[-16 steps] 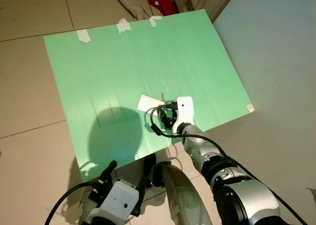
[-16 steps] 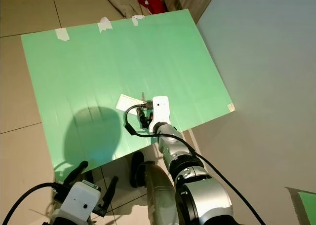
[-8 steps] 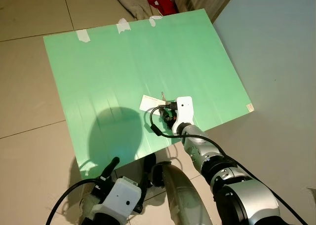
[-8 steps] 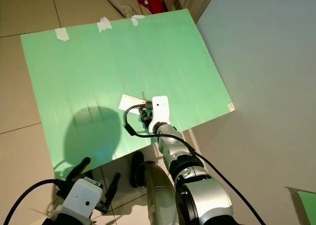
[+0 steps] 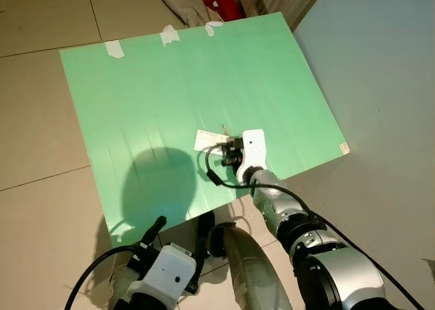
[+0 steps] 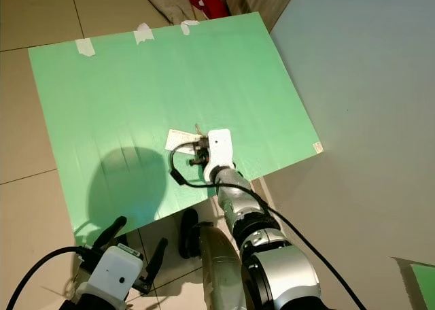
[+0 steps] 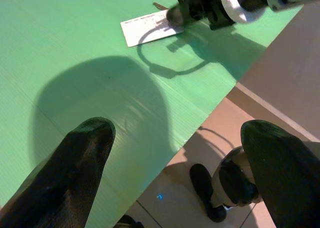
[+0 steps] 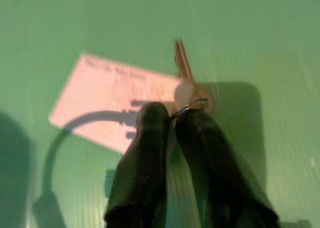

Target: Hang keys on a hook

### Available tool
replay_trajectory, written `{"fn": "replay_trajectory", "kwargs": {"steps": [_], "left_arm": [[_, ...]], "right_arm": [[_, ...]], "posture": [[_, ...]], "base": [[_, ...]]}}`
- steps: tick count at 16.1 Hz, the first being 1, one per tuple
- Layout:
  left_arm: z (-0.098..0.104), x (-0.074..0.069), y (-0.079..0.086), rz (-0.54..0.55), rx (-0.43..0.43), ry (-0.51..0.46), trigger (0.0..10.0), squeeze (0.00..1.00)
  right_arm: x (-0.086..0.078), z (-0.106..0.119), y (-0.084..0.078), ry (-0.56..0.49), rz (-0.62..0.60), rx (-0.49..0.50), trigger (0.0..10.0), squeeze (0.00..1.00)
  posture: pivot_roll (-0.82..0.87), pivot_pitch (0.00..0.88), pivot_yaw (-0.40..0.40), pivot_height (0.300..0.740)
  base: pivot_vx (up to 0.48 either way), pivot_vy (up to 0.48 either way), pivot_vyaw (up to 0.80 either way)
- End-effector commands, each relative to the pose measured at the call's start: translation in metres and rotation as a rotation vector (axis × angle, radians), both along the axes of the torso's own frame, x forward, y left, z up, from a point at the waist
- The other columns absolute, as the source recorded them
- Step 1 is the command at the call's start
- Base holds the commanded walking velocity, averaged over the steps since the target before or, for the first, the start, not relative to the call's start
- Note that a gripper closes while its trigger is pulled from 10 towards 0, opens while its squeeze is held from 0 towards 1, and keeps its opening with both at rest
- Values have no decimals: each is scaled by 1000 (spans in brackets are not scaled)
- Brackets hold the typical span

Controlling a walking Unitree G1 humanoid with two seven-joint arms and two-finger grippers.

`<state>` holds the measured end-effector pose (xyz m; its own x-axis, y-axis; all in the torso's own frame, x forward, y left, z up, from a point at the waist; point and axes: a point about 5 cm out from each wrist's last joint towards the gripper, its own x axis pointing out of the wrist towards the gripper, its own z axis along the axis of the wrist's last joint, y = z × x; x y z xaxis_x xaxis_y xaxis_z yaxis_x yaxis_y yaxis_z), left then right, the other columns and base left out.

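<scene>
Right hand (image 8: 172,119), mid-frame on the green board (image 5: 149,85), is pinched nearly shut on the key ring (image 8: 192,105); that thin grip could slip as it lifts. Left hand (image 7: 175,153) hangs wide open, holding nothing.

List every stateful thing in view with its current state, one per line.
key: flat on the green board, ring between the right end effector's fingertips
white tag: lying flat beside the key
right end effector: shut on the key ring
left end effector: open, idle
</scene>
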<state>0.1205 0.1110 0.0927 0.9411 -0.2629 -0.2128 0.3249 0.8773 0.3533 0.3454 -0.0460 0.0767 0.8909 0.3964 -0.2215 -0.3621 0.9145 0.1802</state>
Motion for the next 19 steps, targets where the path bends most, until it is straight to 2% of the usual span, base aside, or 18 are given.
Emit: {"fn": "replay_trajectory", "kwargs": {"steps": [1,2,5,6,9,10,12,15,19], "left_arm": [[-8,-7,-6,-23,-8,57,10000,0],[-8,-7,-6,-23,-9,57,10000,0],[-9,-5,-6,-26,-9,57,10000,0],[-10,-5,-6,-27,-9,57,10000,0],[-10,-4,-5,-29,-7,55,10000,0],[-9,-2,-5,-32,-6,51,10000,0],[-9,1,-5,-37,-6,46,10000,0],[-10,5,-5,-49,-6,39,10000,0],[-14,16,-4,-54,2,29,10000,0]], "right_arm": [[-10,-5,19,44,18,82,0,0],[-8,-3,18,44,11,98,0,0],[1,3,9,129,-84,238,0,0],[4,7,8,121,-90,258,0,0],[9,20,9,79,-80,289,0,59],[13,33,10,53,-71,339,0,110],[17,44,9,47,-79,402,0,192],[21,61,6,2,-66,436,0,212],[22,78,4,-63,-20,425,0,212]], "posture": [[225,491,-232,722],[225,491,-232,722],[219,488,-231,722],[218,488,-230,722],[217,483,-228,722],[214,477,-225,722],[207,472,-222,722],[194,464,-214,722],[184,416,-205,722]], "base": [[0,0,0],[0,0,0],[0,0,0],[0,0,0],[0,0,0],[0,0,0],[0,0,0],[0,0,0],[0,0,0]]}}
